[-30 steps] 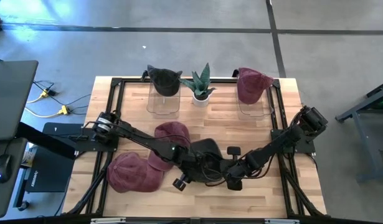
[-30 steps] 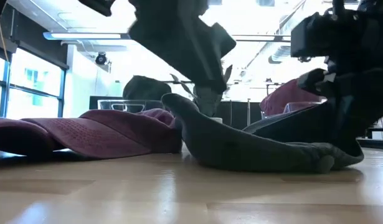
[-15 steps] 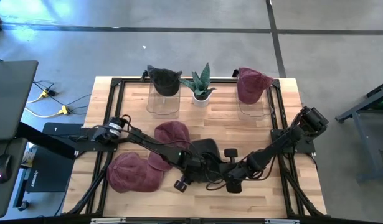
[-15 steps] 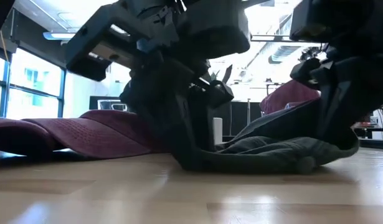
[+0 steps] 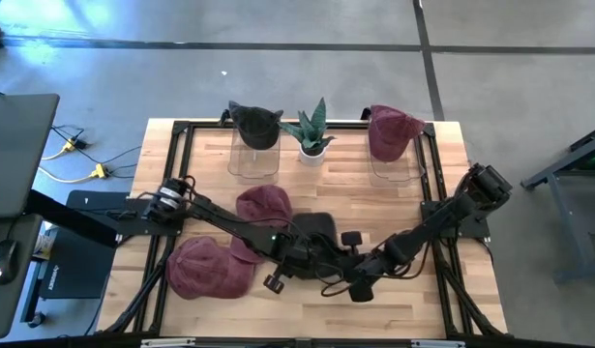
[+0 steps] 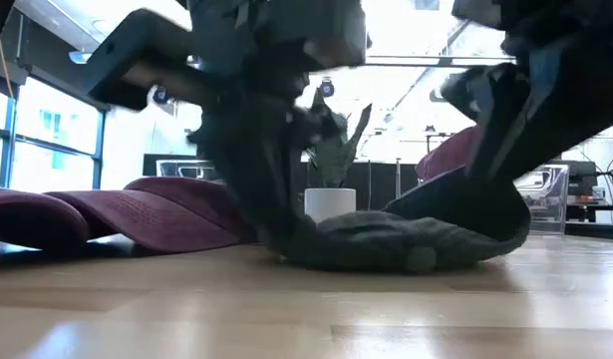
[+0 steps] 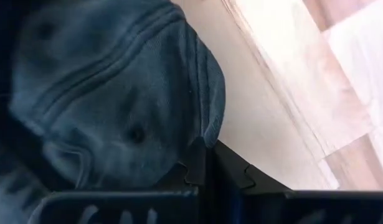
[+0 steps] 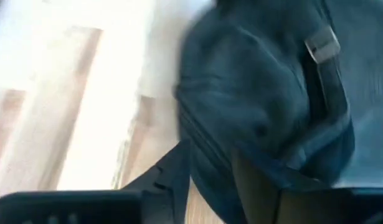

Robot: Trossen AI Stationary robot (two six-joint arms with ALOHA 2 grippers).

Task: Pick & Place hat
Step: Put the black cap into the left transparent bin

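Observation:
A dark grey hat (image 5: pixel 313 228) lies crumpled on the wooden table near its middle. My left gripper (image 7: pixel 203 167) comes down on the hat's left end (image 6: pixel 286 239) and is shut on its edge. My right gripper (image 8: pixel 211 182) is open at the hat's right end. Its two fingers stand either side of the rim, near the back strap (image 8: pixel 323 50). In the low view that end (image 6: pixel 475 199) stands raised under the right gripper (image 6: pixel 495 120). My left gripper pinches the hat's edge (image 7: pixel 200 142) between its two shut fingers. It comes from above, slanting steeply down. The hat rests on the table below it. My right gripper has the rim (image 8: pixel 207 158) between its parted fingers; whether they touch it I cannot tell.
Two maroon hats (image 5: pixel 266 205) (image 5: pixel 206 269) lie on the table left of the dark one. At the far edge a black hat (image 5: pixel 254 123) and a maroon hat (image 5: pixel 392 131) sit on clear stands. A potted plant (image 5: pixel 312 131) stands between them.
My left gripper has come down onto the hat's left end and tipped more steeply. My right gripper has risen a little and turned. The hat, stretched out longer a second ago with its left end raised, is bunched up shorter, its right end drawn in toward the left.

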